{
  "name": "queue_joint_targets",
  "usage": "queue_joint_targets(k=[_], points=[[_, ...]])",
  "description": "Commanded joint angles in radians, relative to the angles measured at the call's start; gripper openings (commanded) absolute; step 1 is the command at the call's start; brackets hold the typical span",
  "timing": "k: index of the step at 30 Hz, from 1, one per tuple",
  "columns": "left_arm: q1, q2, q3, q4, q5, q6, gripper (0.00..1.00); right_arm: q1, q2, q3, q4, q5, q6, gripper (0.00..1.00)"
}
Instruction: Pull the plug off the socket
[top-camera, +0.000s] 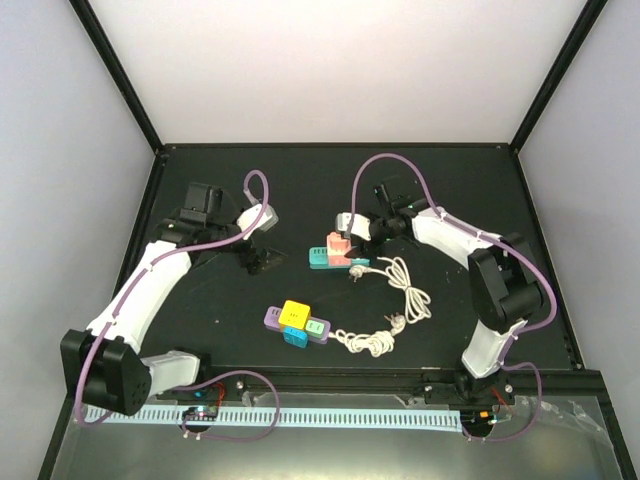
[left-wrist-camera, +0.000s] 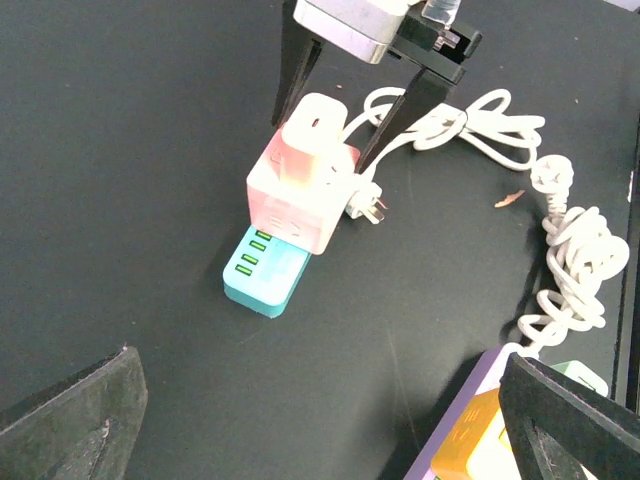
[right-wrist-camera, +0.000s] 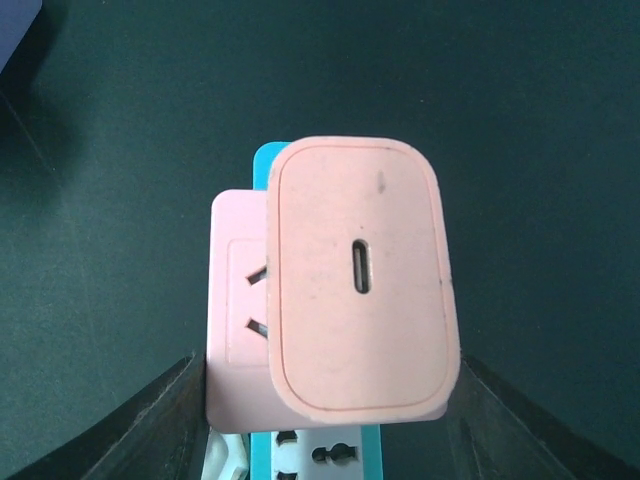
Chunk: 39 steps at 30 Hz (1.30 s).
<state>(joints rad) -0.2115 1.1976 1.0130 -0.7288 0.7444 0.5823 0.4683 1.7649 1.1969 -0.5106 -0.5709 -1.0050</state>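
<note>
Black table (top-camera: 450, 190), with the pink plug (left-wrist-camera: 312, 128) seated in the pink socket cube (left-wrist-camera: 290, 205) mid-table. Right tool (left-wrist-camera: 321, 148) straddles it, jaws spread, not squeezing. Left tool (top-camera: 262, 262) hangs open and empty. Looks like the grasp step: clamp on, then pull straight out.

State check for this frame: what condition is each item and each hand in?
Pink plug: seated in the pink socket cube, not pulled yet.
Pink socket cube: sitting on the teal strip.
White three-pin plug: lying loose, unplugged.
Right hand: open, straddling the pink plug.
Left hand: open, empty.
</note>
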Motion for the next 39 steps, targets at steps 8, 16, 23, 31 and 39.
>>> queue_joint_targets(k=[8, 16, 23, 31, 39], points=[[-0.041, 0.057, 0.017, 0.041, 0.046, 0.066, 0.98, 0.081, 0.012, 0.012, -0.021, 0.040, 0.127, 0.57], [-0.098, 0.125, 0.037, 0.078, 0.042, 0.084, 0.97, 0.082, -0.053, -0.056, 0.095, -0.100, 0.249, 0.70], [-0.147, 0.186, 0.057, 0.102, 0.035, 0.126, 0.93, 0.082, -0.112, -0.216, 0.389, -0.127, 0.371, 0.82], [-0.217, 0.251, 0.083, 0.143, 0.055, 0.187, 0.90, 0.060, -0.094, -0.318, 0.587, -0.096, 0.399, 0.86], [-0.276, 0.331, 0.131, 0.162, 0.055, 0.242, 0.80, 0.027, -0.048, -0.331, 0.580, -0.226, 0.323, 0.82]])
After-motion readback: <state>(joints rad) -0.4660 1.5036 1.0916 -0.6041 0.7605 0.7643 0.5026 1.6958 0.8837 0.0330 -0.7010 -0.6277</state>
